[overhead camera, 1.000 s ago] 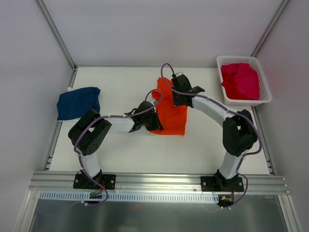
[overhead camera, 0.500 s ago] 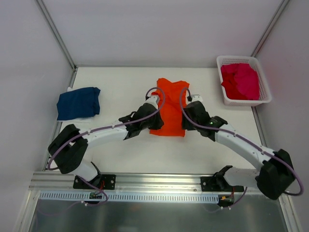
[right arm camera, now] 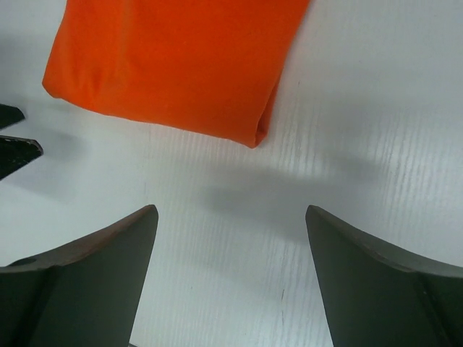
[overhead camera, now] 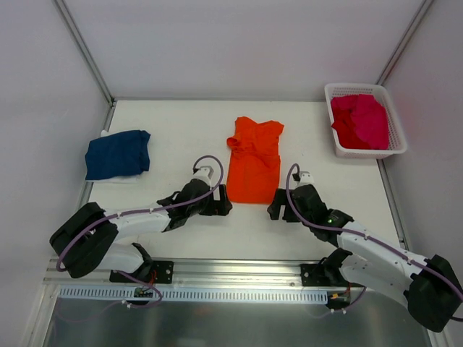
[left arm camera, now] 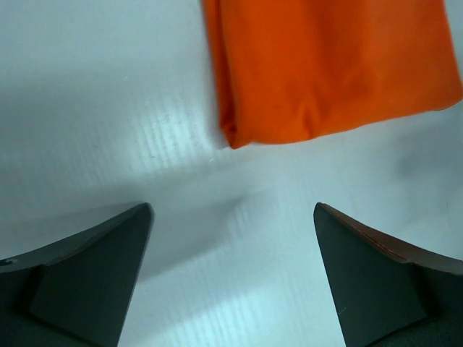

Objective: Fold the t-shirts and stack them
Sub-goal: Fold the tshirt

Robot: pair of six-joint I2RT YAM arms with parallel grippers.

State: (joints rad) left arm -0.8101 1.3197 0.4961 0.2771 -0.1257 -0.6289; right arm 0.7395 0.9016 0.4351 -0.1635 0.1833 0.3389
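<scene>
An orange t-shirt lies flat on the table's middle, folded into a long strip with its collar at the far end. My left gripper rests just off the strip's near left corner, open, with bare table between its fingers. My right gripper sits off the near right corner, also open and empty. A folded navy t-shirt lies at the left. Magenta-pink t-shirts are heaped in the white basket at the far right.
The table is white, with metal frame rails along its left and right edges. Both arms stretch low over the near half of the table. The left gripper's fingertips show at the left edge of the right wrist view.
Both grippers have let go of the orange t-shirt and opened. They pulled back toward the near edge. The shirt now lies as a flat strip with nothing holding it.
</scene>
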